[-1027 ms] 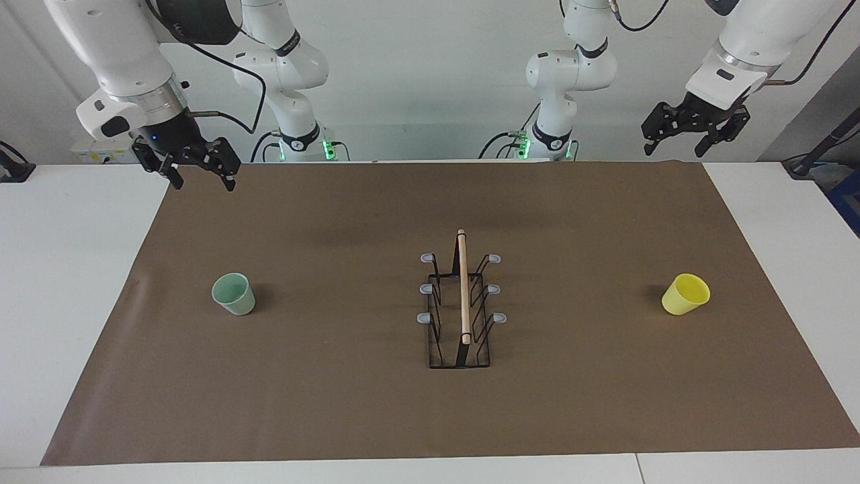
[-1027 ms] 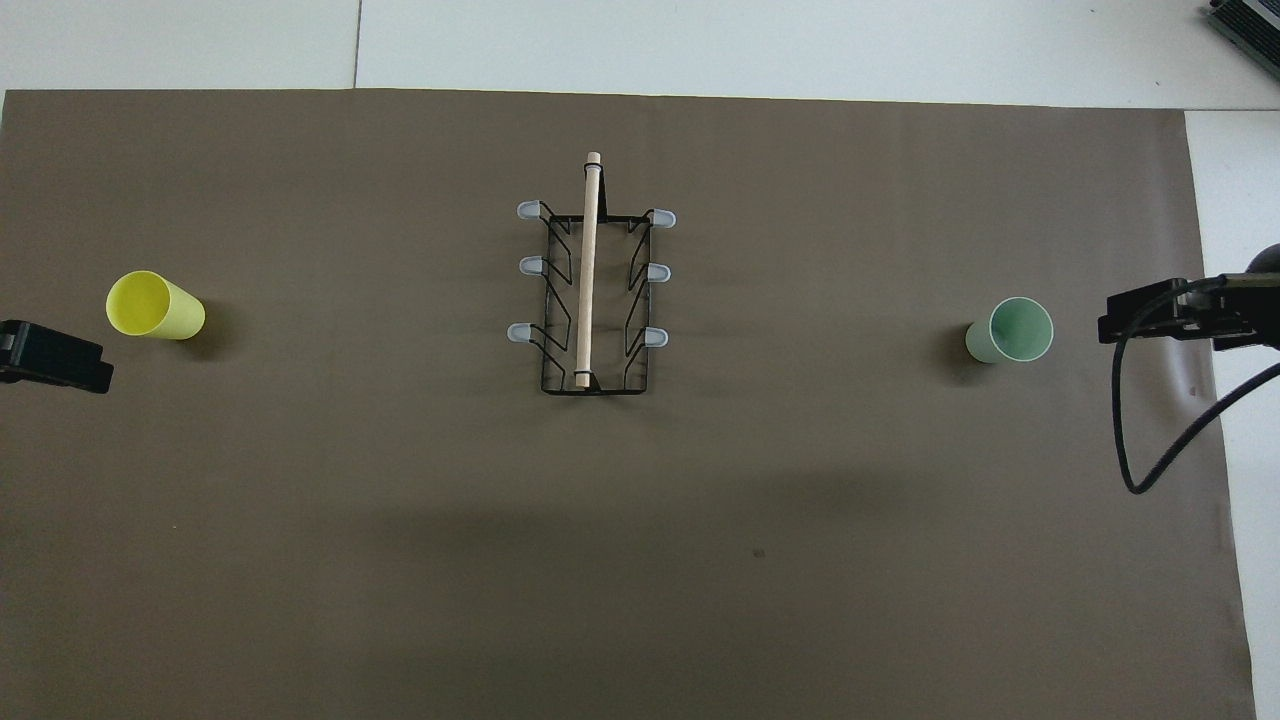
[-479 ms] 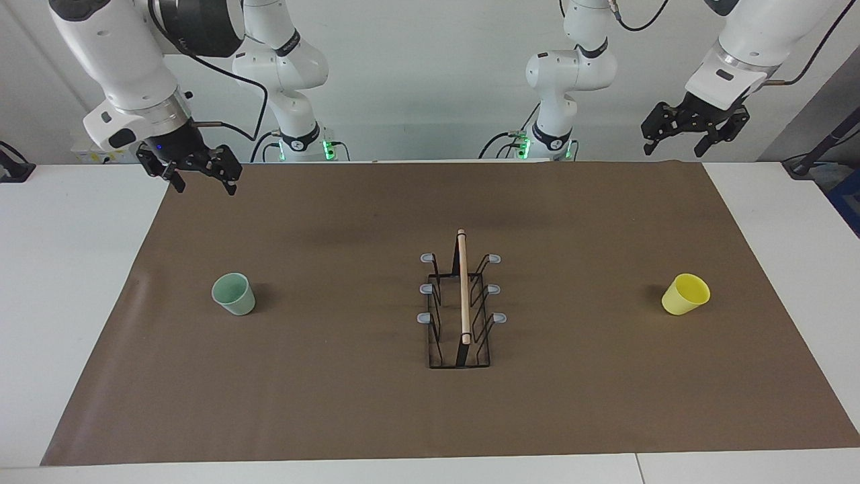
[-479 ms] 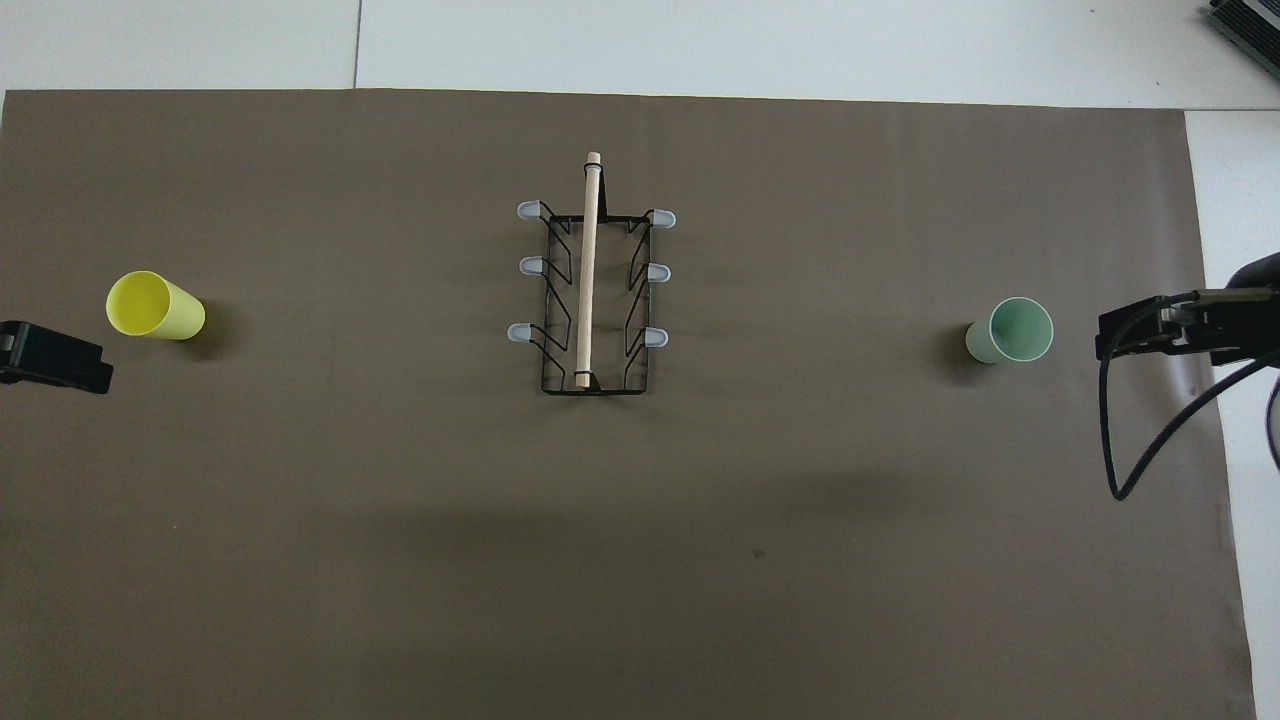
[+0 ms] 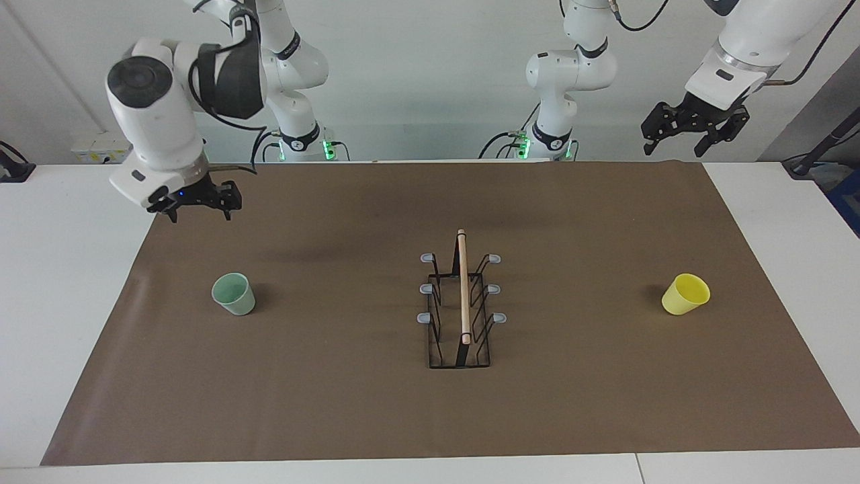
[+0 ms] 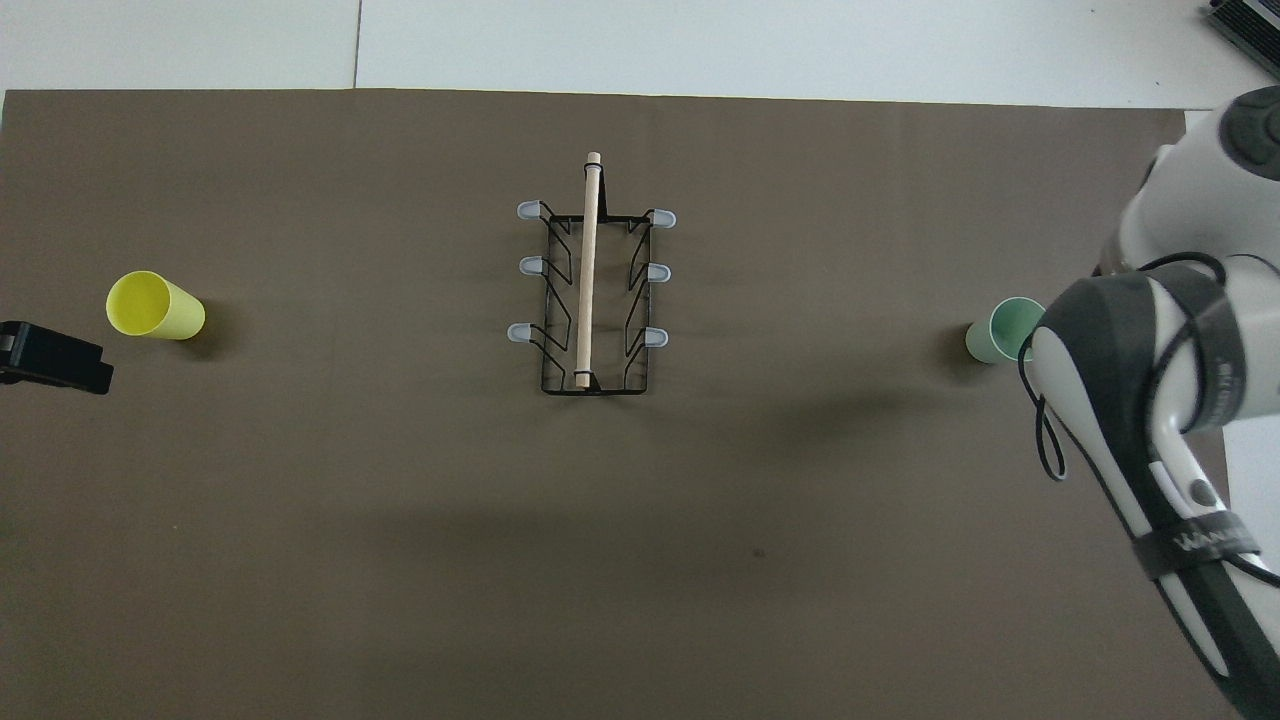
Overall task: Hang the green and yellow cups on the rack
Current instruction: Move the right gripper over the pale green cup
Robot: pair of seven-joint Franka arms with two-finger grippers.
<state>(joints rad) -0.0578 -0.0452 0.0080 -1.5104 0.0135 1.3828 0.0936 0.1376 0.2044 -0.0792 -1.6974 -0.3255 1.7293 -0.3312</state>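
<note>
Above and just beside the pale mint green plastic cup (image 5: pixel 234 294), the right gripper (image 5: pixel 199 203) hovers seemingly spread; the left gripper (image 5: pixel 686 134) waits, spread, far from the bright yellow plastic cup (image 5: pixel 685 294).

High facing camera across the table (image 5: pixel 80 282); steep overhead camera; both share it

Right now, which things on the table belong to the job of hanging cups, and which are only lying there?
Belong to the job:
- green cup, upright, toward the right arm's end
- yellow cup, toward the left arm's end
- rack, between them, all prongs bare

Only lying there:
- brown mat under everything
</note>
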